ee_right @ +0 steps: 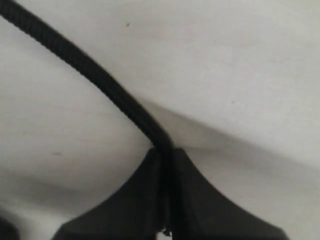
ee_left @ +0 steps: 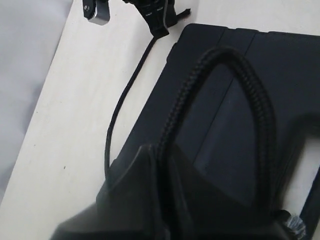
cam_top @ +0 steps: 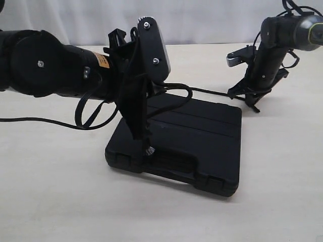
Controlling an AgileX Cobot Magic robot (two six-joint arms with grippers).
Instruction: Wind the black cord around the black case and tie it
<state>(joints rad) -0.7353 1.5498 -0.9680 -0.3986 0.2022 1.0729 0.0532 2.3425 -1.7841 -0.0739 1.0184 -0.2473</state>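
Note:
The black case (cam_top: 202,136) lies flat on the table, handle side toward the front. My left gripper (cam_top: 143,135) points slantwise down over the case's left part and is shut on the black cord (cam_top: 176,86). From those jaws (ee_left: 165,155) the cord (ee_left: 220,52) arches over the lid (ee_left: 290,75) and comes back down to a frayed tip (ee_left: 296,226). A thinner stretch of the cord (cam_top: 212,92) runs along the table behind the case to my right gripper (cam_top: 251,101), which is low at the back right. The right gripper (ee_right: 164,150) is shut on the cord (ee_right: 90,70).
The beige table (cam_top: 60,191) stretches wide in front of and left of the case. A thin black line (cam_top: 40,121) lies on the table under the left arm; I cannot tell whether it is cord or arm cable. A pale curtain (cam_top: 202,20) closes the back.

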